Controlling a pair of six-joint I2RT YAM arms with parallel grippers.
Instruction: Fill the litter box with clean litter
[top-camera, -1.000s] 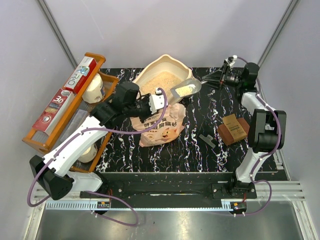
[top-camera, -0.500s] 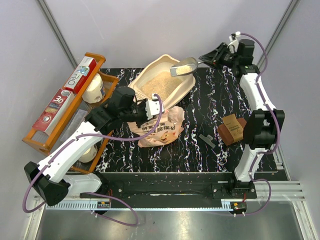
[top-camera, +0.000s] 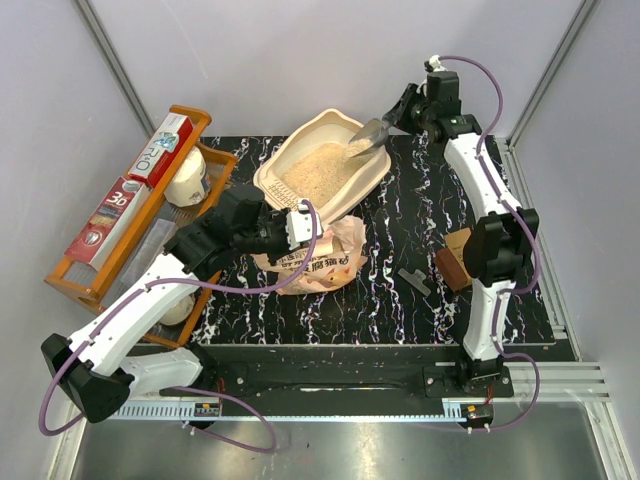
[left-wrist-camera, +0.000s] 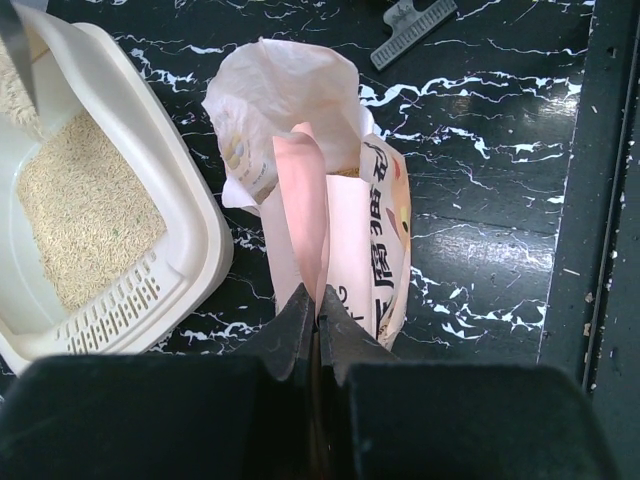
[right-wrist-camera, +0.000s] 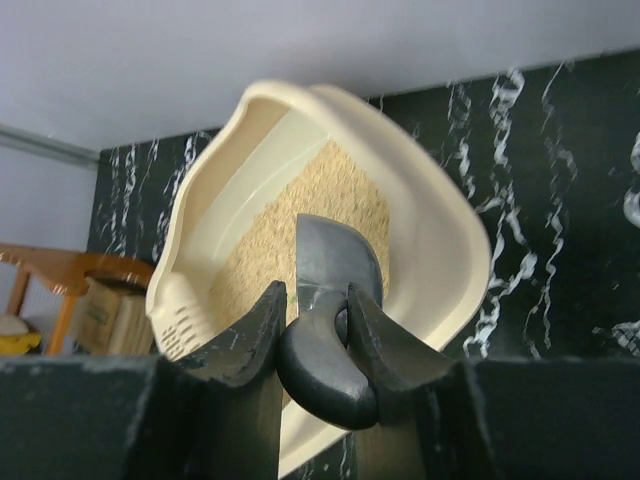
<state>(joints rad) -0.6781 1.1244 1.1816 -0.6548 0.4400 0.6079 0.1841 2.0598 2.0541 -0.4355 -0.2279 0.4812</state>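
holding the scoop (top-camera: 370, 133) clamped by its handle in our right hand (right-wrist-camera: 318, 305), tilted over the litter box (left-wrist-camera: 195, 225) at the far side of the bench (top-camera: 400, 240) so clean litter (top-camera: 315, 168) lands inside, we are pinching the pink bag (left-wrist-camera: 350, 230) by its lip with our left hand (left-wrist-camera: 317, 300) to stand it open.

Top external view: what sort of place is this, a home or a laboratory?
Most likely a robot laboratory cell, not a home: two arms bolted at the table edge, bare grey walls with metal framing, and staged household things, a litter box and a wooden rack.
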